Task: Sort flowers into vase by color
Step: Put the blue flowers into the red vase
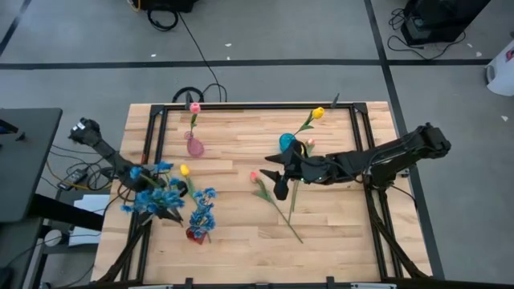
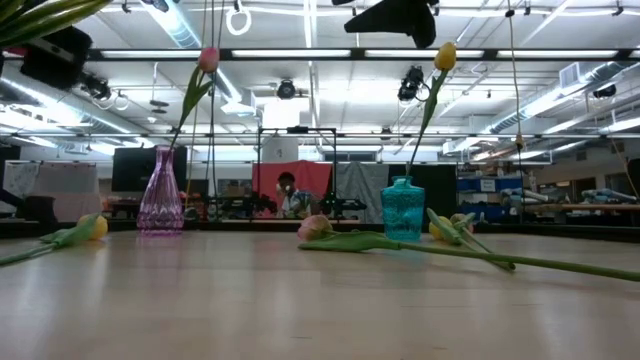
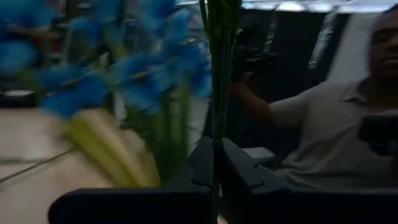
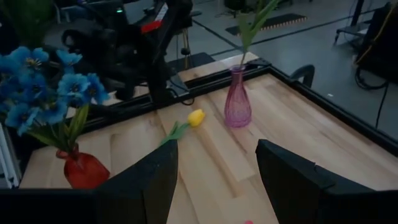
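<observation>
My left gripper (image 1: 143, 181) is shut on a blue blossom spray (image 1: 157, 197) above the table's left side, next to the red vase (image 1: 195, 234), which holds another blue spray (image 4: 43, 87). My right gripper (image 1: 279, 173) hovers open at mid-table above the lying pink tulips. A pink vase (image 1: 195, 148) holds a pink tulip (image 1: 194, 107). A teal vase (image 1: 286, 142) holds a yellow tulip (image 1: 318, 113). Two yellow tulips (image 1: 185, 170) and two pink tulips (image 1: 254, 177) (image 1: 310, 144) lie flat on the wood. My left gripper pinches the blue spray's green stems (image 3: 214, 134) between its two shut fingers (image 3: 239, 165), with the fingers across the stems. The spray is lifted clear of the table, and its blurred blue blossoms (image 3: 87, 93) spread beyond the fingers.
A black frame (image 1: 241, 105) runs around the wooden table top. The long stems of the lying pink tulips (image 1: 285, 218) cross near the table's middle. Bare wood shows toward the near right corner (image 1: 337, 233). A person (image 3: 339, 134) sits beyond the table's left side.
</observation>
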